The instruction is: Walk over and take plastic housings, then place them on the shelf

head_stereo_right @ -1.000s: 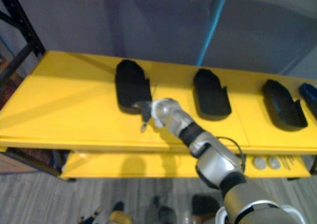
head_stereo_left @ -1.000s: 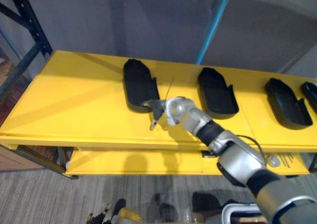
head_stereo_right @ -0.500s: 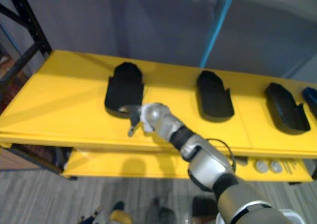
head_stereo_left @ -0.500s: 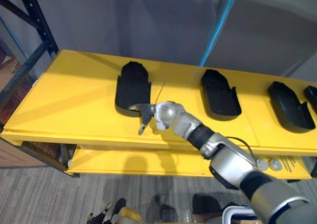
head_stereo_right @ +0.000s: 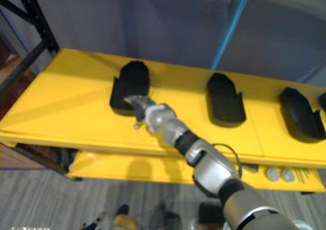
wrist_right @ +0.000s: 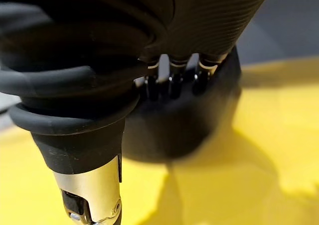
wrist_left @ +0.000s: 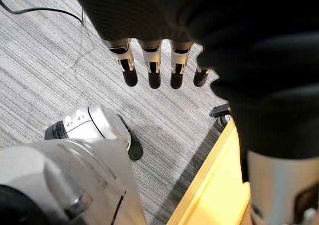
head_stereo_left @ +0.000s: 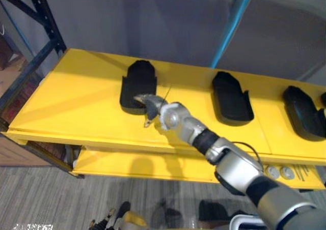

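Housings of black plastic lie in a row on the yellow shelf [head_stereo_left: 71,105], well apart from one another: the left housing [head_stereo_left: 138,82], the middle housing [head_stereo_left: 232,97] and the right housing [head_stereo_left: 304,113], each with its long side running near to far. The right robot hand [head_stereo_left: 154,106] reaches in from the right to the near end of the left housing. It is open, its fingers [wrist_right: 172,83] stretched out with the dark tips against the housing's near rim and the thumb hanging apart toward the shelf's near edge; it grips nothing. The left robot hand [wrist_left: 144,16] hangs low over the grey striped floor [wrist_left: 55,56] beside the shelf's edge, its fingers straight and empty. On the lower shelf [head_stereo_left: 153,166], off to the right, lie a few round metal pieces [head_stereo_left: 279,172].
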### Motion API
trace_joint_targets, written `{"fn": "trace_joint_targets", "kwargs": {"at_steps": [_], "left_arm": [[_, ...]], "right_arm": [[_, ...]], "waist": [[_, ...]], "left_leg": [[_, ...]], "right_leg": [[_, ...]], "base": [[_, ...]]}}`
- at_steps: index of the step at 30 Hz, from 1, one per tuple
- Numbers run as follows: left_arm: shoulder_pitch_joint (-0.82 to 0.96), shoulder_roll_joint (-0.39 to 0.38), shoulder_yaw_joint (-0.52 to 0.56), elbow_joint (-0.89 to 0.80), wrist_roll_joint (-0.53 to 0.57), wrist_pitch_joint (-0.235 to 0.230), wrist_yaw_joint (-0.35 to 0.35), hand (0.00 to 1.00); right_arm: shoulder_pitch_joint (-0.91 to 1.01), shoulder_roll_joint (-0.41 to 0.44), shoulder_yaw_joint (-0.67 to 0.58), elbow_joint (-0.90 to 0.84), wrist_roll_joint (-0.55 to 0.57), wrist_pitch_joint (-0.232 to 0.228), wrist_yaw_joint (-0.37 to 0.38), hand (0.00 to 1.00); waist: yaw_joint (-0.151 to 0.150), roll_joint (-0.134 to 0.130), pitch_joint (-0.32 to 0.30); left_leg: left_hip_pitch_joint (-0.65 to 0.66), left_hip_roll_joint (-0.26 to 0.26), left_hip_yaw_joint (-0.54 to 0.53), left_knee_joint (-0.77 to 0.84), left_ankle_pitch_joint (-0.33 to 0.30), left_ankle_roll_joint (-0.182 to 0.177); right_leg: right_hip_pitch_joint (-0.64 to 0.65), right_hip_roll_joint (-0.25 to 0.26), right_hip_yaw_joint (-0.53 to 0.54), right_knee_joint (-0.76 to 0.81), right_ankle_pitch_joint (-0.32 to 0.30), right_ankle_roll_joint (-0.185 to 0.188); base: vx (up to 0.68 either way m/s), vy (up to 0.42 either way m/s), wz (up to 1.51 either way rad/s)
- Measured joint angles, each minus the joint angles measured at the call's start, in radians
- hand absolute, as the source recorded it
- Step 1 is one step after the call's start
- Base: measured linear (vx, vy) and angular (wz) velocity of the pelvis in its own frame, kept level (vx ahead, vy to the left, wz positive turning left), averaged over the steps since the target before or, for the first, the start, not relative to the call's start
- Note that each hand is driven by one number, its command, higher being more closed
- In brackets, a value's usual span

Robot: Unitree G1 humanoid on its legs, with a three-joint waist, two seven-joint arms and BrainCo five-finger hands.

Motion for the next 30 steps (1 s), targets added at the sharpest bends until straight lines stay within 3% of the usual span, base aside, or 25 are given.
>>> {"fn": "trace_joint_targets", "kwargs": {"at_steps": [10,18,24,30], "left_arm": [[0.001,-0.001,-0.003,0.0,0.001,-0.005,0.0,0.0],[0.0,-0.002,-0.009,0.0,0.0,-0.012,0.001,0.0],[0.001,-0.002,-0.009,0.0,-0.029,-0.013,0.021,0.0],[0.004,-0.002,-0.008,0.0,-0.035,-0.012,0.022,0.0]], "right_arm": [[0.0,0.031,0.011,-0.02,0.018,0.028,0.0,0.0],[0.0,0.117,0.012,0.017,0.013,0.152,-0.02,0.0],[0.001,0.131,0.012,0.045,-0.009,0.2,-0.022,0.0],[0.001,0.134,-0.016,0.069,-0.005,0.289,-0.117,0.0]], "waist": [[0.004,0.0,0.0],[0.025,0.005,0.003],[0.027,0.008,0.014],[0.03,0.005,0.025]], "left_leg": [[0.001,0.002,-0.001,0.001,0.0,-0.001],[-0.001,0.002,-0.003,0.001,0.0,-0.001],[0.0,0.001,-0.017,0.001,0.001,-0.001],[-0.002,0.001,-0.023,0.0,0.001,-0.002]], "right_leg": [[0.003,0.001,0.0,0.0,0.0,0.0],[0.004,0.001,-0.005,-0.001,0.0,0.0],[0.018,0.002,-0.021,-0.004,-0.002,0.0],[0.019,0.003,-0.024,-0.004,-0.008,-0.007]], "base": [[0.0,0.0,0.0],[0.0,0.0,0.0],[0.0,-0.003,0.07],[0.0,-0.002,0.03]]}}
